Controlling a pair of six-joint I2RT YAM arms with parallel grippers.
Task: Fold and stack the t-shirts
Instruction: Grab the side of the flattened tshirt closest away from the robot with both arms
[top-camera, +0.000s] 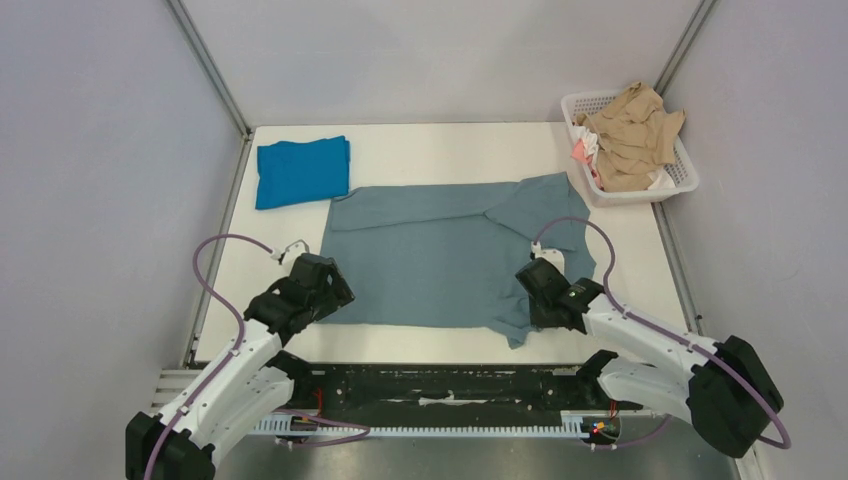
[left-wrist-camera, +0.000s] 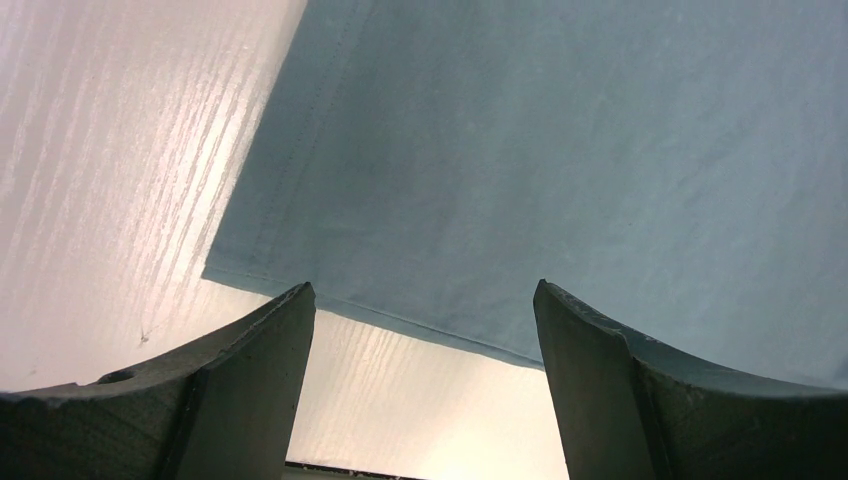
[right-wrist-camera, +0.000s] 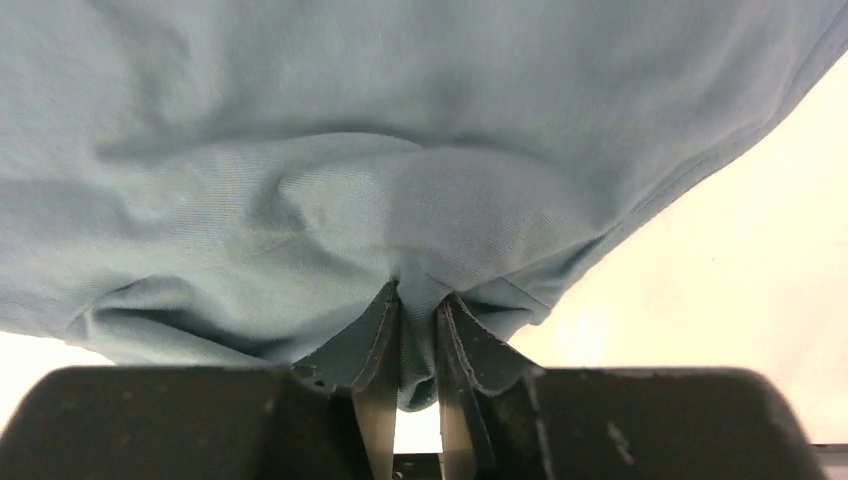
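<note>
The large slate grey-blue t-shirt (top-camera: 450, 255) lies spread flat in the middle of the table. The bright cobalt blue t-shirt (top-camera: 301, 171) lies folded at the back left. My left gripper (top-camera: 335, 295) is open at the grey-blue shirt's near left corner; in the left wrist view its fingers (left-wrist-camera: 250, 370) straddle the hem (left-wrist-camera: 400, 322) without holding it. My right gripper (top-camera: 535, 300) is shut on a pinch of the grey-blue shirt (right-wrist-camera: 418, 330) at its near right edge, with cloth bunched between the fingers.
A white lattice basket (top-camera: 682, 180) holding beige and pink clothes stands at the back right corner. Grey walls enclose the table on three sides. Bare white table (top-camera: 450, 150) shows behind the grey-blue shirt and to the right of it.
</note>
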